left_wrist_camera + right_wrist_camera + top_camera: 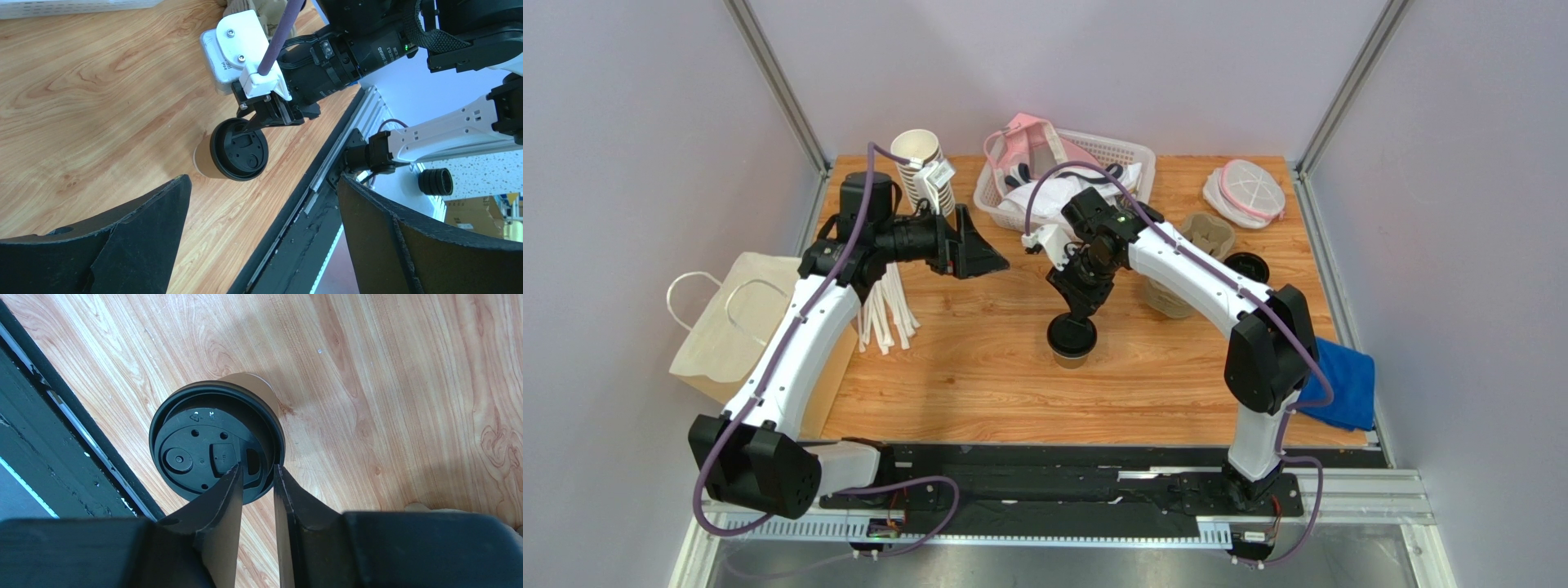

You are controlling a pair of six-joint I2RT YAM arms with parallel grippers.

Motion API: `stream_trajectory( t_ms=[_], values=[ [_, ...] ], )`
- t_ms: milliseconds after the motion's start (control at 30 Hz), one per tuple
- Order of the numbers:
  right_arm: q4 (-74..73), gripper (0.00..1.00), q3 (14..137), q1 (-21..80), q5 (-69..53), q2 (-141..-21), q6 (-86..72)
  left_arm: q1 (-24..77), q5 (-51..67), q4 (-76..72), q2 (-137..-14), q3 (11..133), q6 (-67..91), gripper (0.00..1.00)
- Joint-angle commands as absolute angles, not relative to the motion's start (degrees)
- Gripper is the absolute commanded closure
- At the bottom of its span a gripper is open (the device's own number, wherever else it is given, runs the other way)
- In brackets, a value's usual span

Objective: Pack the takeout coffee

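Note:
The takeout coffee (1071, 338), a small kraft-brown cup with a round black lid, stands upright on the wooden table near the middle. It also shows in the left wrist view (239, 150) and the right wrist view (215, 447). My right gripper (1079, 306) reaches down from behind the cup. Its fingers (228, 490) stand close together, opening over the back rim of the lid. My left gripper (979, 254) is wide open and empty. It hovers up and to the left of the cup, well apart from it (263, 184).
A paper bag (738, 325) lies off the left table edge. White sticks (889, 312) lie by the left arm. A stack of pale cups (925, 172) and a white basket (1112, 153) stand at the back. A loose black lid (1247, 266), a pulp tray (1210, 233) and a blue cloth (1347, 382) are on the right.

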State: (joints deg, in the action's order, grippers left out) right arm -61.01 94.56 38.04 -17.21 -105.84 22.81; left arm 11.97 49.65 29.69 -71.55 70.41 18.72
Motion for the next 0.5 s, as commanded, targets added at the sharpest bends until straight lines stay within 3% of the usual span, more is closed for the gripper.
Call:
stream_trajectory(
  t_ms=[0, 167, 233, 333, 367, 467],
  values=[
    [-62.6, 0.67, 99.3, 36.8, -16.5, -104.2, 23.1, 11.7, 51.8, 27.8, -70.7, 70.6, 16.9, 0.01],
    [-63.7, 0.48, 103.0, 34.0, -19.1, -99.4, 20.5, 11.7, 56.3, 29.9, -69.5, 71.8, 13.7, 0.01],
    [-63.6, 0.46, 102.2, 32.1, -21.4, -96.6, 17.3, 11.7, 60.1, 29.6, -69.3, 71.1, 14.0, 0.01],
    [-60.8, 0.56, 96.5, 29.3, -27.8, -92.4, 9.6, 13.5, 62.5, 26.3, -69.3, 67.5, 17.7, 0.02],
    [-59.6, 0.68, 94.5, 28.6, -31.8, -91.2, 7.0, 14.4, 62.3, 25.1, -69.4, 66.4, 18.7, 0.07],
    [-53.5, 0.71, 86.9, 27.1, -39.3, -86.8, 0.4, 17.9, 63.2, 17.3, -70.0, 61.4, 25.6, 0.21]
  ],
)
